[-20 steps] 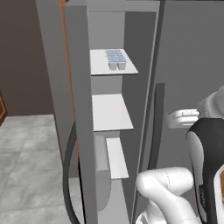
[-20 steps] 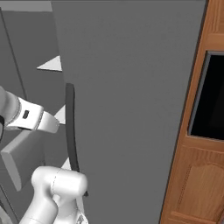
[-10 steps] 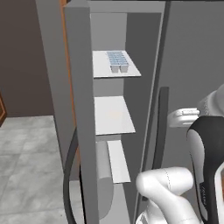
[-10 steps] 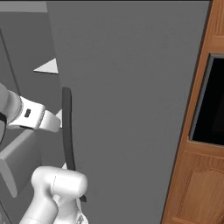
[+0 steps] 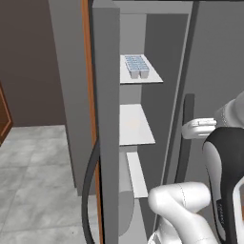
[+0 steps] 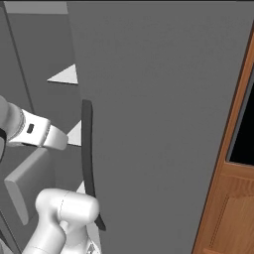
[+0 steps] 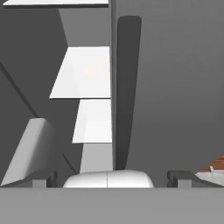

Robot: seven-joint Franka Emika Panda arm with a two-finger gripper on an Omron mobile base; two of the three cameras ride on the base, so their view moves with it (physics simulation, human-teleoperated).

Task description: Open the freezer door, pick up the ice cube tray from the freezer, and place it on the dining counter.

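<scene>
The freezer door [image 5: 106,119] stands swung open, edge-on to the left base view, its dark curved handle [image 5: 88,195] low on the left. Inside the freezer [image 5: 153,52] the pale blue ice cube tray [image 5: 137,66] sits on the top white shelf [image 5: 141,79]. My hand [image 5: 200,127] hangs at mid height by the right side of the opening, well below and right of the tray. In the hand view my gripper [image 7: 113,178] is closed with nothing between its fingertips [image 7: 43,177], facing the lower shelves [image 7: 85,72]. The dining counter is out of view.
The plain grey fridge door [image 6: 158,114] stays closed on the right, its dark vertical handle [image 6: 88,149] [image 7: 127,87] right in front of my hand. A wooden cabinet [image 6: 233,198] with a dark oven window flanks it. Grey tiled floor [image 5: 33,181] lies left of the freezer door.
Both base views have shifted slightly to the right, so the camera moved a little. The gripper stays closed and the tray has not moved on its shelf.
</scene>
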